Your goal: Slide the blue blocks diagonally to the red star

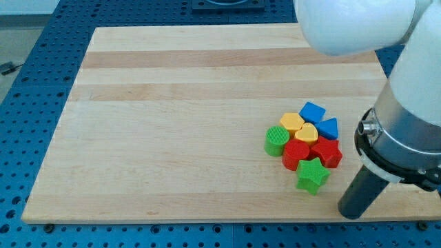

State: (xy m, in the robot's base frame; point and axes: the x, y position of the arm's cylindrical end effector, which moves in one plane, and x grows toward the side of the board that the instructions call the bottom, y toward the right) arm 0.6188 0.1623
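Two blue blocks lie at the view's right: a blue cube (313,111) and a blue triangle (328,128) just below and right of it. The red star (326,152) sits directly below the triangle, touching the cluster. A red cylinder (296,154) lies left of the star. My tip (353,212) is at the end of the dark rod, near the board's bottom edge, below and right of the red star and apart from all blocks.
Two yellow blocks (291,122) (307,133), a green cylinder (276,140) and a green star (311,176) complete the tight cluster. The large white and grey arm body (406,131) hangs over the board's right edge. The wooden board (172,124) rests on a blue perforated table.
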